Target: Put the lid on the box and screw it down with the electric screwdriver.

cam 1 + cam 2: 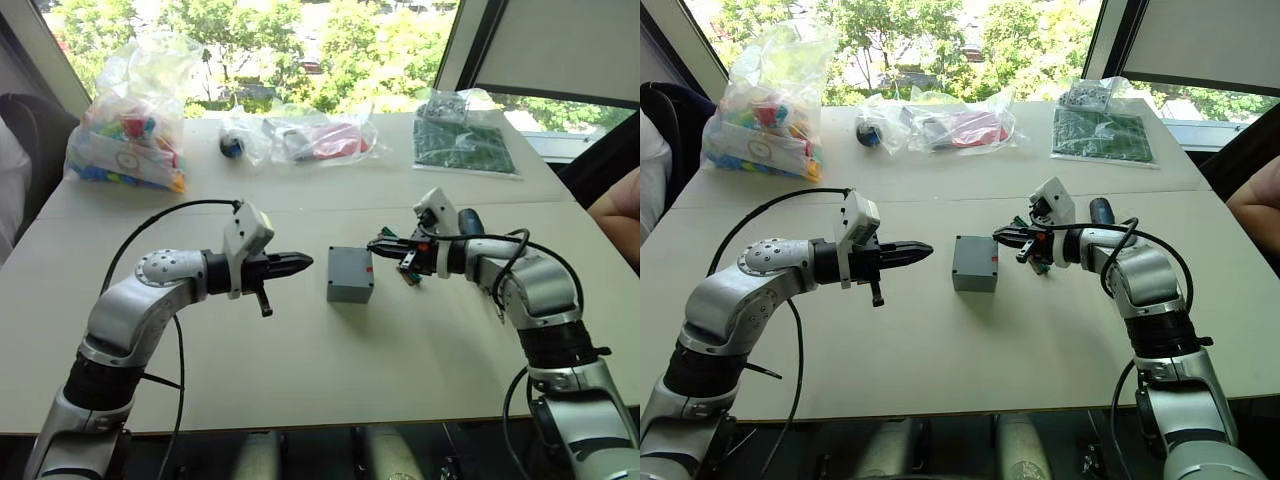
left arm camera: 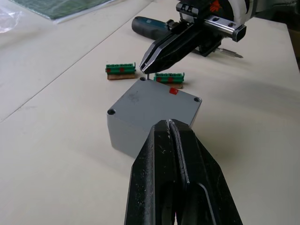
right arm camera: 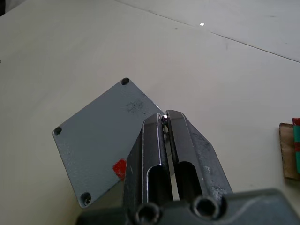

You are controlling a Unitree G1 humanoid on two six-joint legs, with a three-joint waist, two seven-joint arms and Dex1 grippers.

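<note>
A pale beige table [image 1: 300,390] fills the centre of the frame; a seam crosses it. Along the top, windows [image 1: 300,40] show sunlit green trees; daylight falls across the tabletop.

Lid [image 2: 152,100] sits on the box [image 1: 350,285] mid-table; screwdriver [image 2: 152,26] lies far right of it, beside two connector strips [image 2: 121,71].

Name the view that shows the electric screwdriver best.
The left wrist view: the electric screwdriver lies on the table beyond the box, its dark body and metal bit visible either side of the right end effector. The eye views show just its dark end behind the right arm.
</note>
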